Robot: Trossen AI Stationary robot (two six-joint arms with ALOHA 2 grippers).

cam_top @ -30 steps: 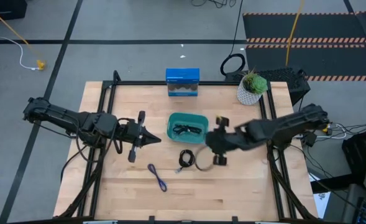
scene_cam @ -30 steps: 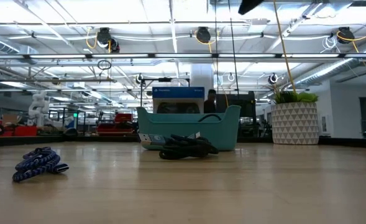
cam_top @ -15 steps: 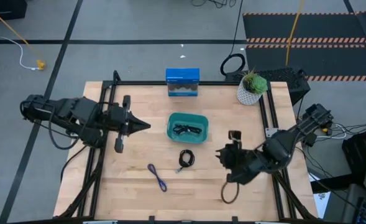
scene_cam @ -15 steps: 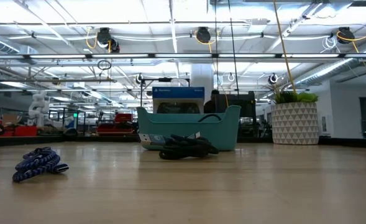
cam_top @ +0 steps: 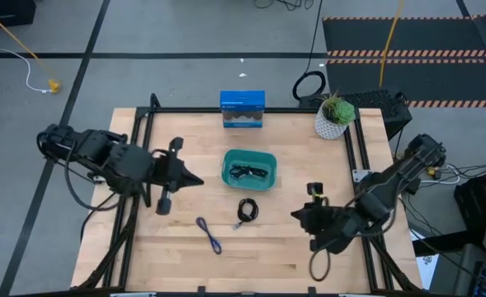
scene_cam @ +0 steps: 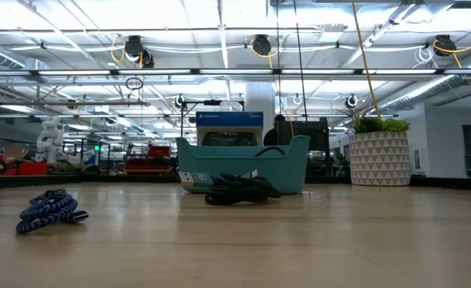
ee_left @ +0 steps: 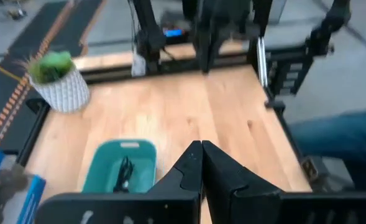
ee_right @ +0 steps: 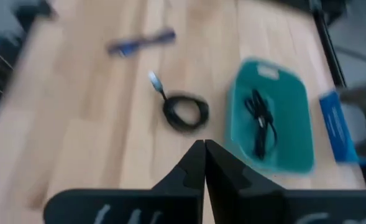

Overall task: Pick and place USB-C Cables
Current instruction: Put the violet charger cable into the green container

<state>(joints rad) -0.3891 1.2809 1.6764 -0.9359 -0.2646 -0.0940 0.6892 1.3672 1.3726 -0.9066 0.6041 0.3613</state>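
Note:
The teal bin [cam_top: 230, 158] stands mid-table with an elongated black USB-C cable [cam_top: 251, 172] lying inside it, which the right wrist view also shows [ee_right: 261, 121]. A coiled black cable [cam_top: 247, 210] lies flat on the wood just in front of the bin. Nearer the front edge lies a blue-purple cable [cam_top: 209, 234]. My left gripper [cam_top: 200, 181] hovers shut to the left of the bin, pointing at it. My right gripper [cam_top: 294, 214] hovers shut to the right of the coiled cable. Neither gripper has anything between its fingers.
A blue box [cam_top: 243, 109] stands at the far edge behind the bin. A potted plant [cam_top: 335, 117] sits at the far right corner. Black frame rails [cam_top: 139, 140] run along the table's sides. A large black ring of cable [cam_top: 309, 85] lies beyond the far edge.
My right gripper has drawn back from beside the bin toward the table's near right, and its arm has swung around. My left gripper has pulled back a little toward the left edge. The cables and the bin have stayed in place.

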